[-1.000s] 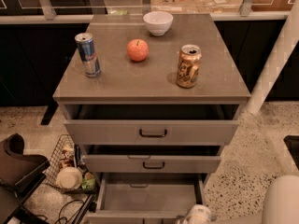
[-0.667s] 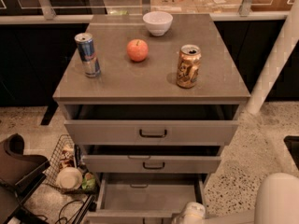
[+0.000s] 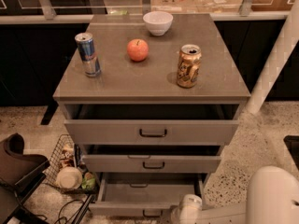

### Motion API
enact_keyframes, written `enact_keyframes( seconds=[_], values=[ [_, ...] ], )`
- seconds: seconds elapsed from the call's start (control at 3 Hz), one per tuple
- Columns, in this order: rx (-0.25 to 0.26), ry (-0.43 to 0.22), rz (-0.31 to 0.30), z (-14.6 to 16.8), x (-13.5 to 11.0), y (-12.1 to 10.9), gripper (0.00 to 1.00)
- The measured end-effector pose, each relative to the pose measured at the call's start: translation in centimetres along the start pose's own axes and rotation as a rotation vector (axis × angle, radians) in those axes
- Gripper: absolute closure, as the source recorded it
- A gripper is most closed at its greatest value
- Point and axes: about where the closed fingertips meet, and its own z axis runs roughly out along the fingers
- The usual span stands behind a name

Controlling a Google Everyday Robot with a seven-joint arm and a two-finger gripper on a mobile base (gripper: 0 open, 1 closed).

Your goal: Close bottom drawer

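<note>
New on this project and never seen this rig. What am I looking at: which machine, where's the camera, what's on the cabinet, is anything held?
There is one picture, from a single camera looking down at a grey cabinet. Where the camera is mounted is not on record. The machine is a mobile robot with one arm. The pale rounded shape at bottom right is the arm. Its gripper sits low by the front of the bottom drawer, right of the handle. All three drawers are pulled out, the bottom one farthest. On top are a white bowl, an apple, a blue can and a gold can. Whether the gripper holds anything cannot be seen.
</note>
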Motion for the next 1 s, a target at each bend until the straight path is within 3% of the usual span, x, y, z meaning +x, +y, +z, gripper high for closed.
enact_keyframes(
  seconds=[0.33,0.67,1.0],
  values=[
    [0.000,0.000,0.000,-0.1,-0.2,0.4,1.00],
    [0.003,0.034,-0.020,0.8,1.8,-2.4,1.00],
    [0.003,0.036,-0.022,0.8,1.7,-2.1,1.00]
  ],
)
